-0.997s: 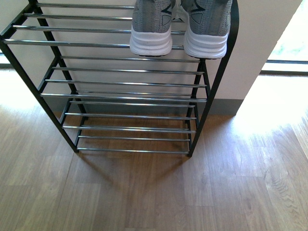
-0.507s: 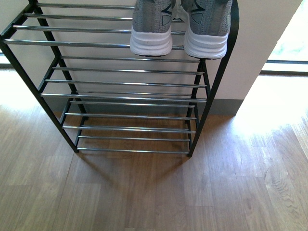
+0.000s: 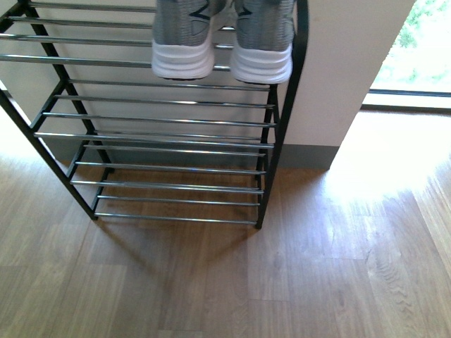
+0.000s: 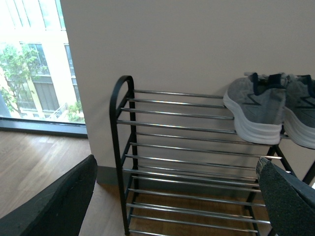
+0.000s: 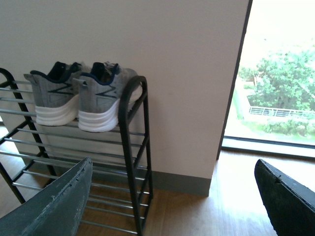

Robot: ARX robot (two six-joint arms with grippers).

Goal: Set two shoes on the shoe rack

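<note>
Two grey knit sneakers with white soles, one [image 3: 182, 42] beside the other [image 3: 262, 41], rest side by side on the top tier of the shoe rack [image 3: 280, 127], at its right end, heels towards me. The left wrist view shows both shoes [image 4: 256, 112] on the rack [image 4: 122, 147], beyond my open left gripper [image 4: 176, 163], which holds nothing. My right gripper [image 5: 172, 164] is also open and holds nothing, well back from the shoes [image 5: 101, 105] and the rack's end upright [image 5: 129, 123]. Neither gripper appears in the front view.
The rack's lower tiers [image 3: 169, 148] carry nothing. It stands against a pale wall [image 3: 338, 63] with a grey skirting [image 3: 310, 156]. A floor-length window [image 3: 416, 49] lies to the right. Wooden floor [image 3: 282, 274] stretches in front.
The rack and sneakers have slid left in the front view, and more of the window shows at the right. The sneakers stay where they were on the top tier.
</note>
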